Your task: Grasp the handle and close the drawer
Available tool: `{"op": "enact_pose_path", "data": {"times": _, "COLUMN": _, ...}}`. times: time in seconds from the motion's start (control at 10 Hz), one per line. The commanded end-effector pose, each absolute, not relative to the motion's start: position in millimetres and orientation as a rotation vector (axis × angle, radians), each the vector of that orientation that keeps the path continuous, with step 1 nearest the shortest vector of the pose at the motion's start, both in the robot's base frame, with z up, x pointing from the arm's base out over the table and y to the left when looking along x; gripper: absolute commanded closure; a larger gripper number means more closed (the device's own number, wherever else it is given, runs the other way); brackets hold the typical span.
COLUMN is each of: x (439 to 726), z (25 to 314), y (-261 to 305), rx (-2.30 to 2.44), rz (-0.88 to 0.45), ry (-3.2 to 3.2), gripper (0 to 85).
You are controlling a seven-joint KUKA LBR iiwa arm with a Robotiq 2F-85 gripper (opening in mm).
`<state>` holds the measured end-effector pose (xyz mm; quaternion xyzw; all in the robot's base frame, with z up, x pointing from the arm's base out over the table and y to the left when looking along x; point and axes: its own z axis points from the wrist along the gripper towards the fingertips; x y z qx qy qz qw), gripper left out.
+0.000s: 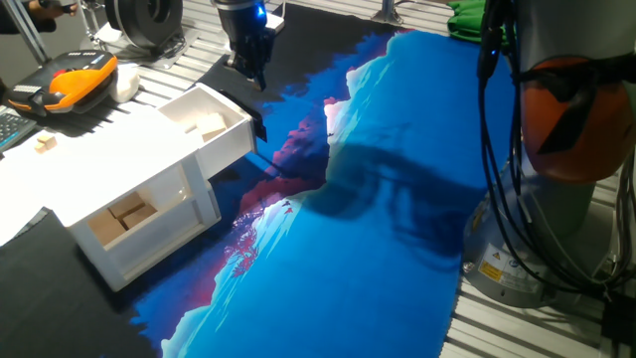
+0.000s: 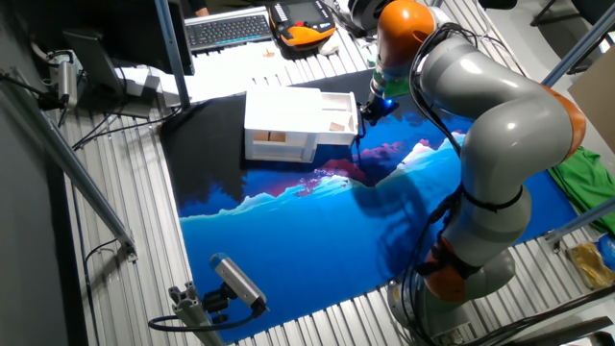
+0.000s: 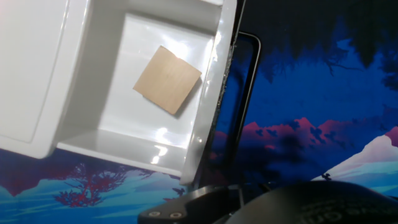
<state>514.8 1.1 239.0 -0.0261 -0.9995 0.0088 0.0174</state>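
Hand view looks down past the gripper (image 3: 249, 208), of which only a dark housing shows at the bottom edge, so I cannot tell whether its fingers are spread or pressed together. Just ahead of it stands the handle (image 3: 247, 93), a slim black bar fixed to the front of the drawer (image 3: 155, 87), which is pulled out, with a tan wooden square (image 3: 167, 79) lying flat on its floor. From one fixed view the gripper (image 1: 250, 55) hangs above and a little behind the handle (image 1: 260, 127), apart from it, and the drawer (image 1: 204, 124) juts out of the white cabinet (image 1: 129, 209) over the blue mat (image 1: 378, 249). To my eye the grasp is not yet made: the fingers should come down astride the bar, squarely at its middle, close firmly, then push straight along the drawer's run toward the cabinet, without twisting.
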Motion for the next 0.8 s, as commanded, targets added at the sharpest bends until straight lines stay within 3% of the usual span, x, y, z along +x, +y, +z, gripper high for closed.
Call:
{"op": "enact_pose_path", "data": {"times": 0.0, "x": 514.9, "z": 239.1, "y": 1.3, "rx": -0.094, "rz": 0.029, "ry": -3.106, "gripper": 85.0}}
{"op": "enact_pose_path", "data": {"times": 0.4, "x": 515.2, "z": 239.0, "y": 1.3, "rx": -0.140, "rz": 0.034, "ry": -3.112, "gripper": 85.0}}
{"op": "enact_pose_path", "data": {"times": 0.7, "x": 513.9, "z": 241.9, "y": 1.2, "rx": -0.210, "rz": -0.075, "ry": -3.110, "gripper": 85.0}}
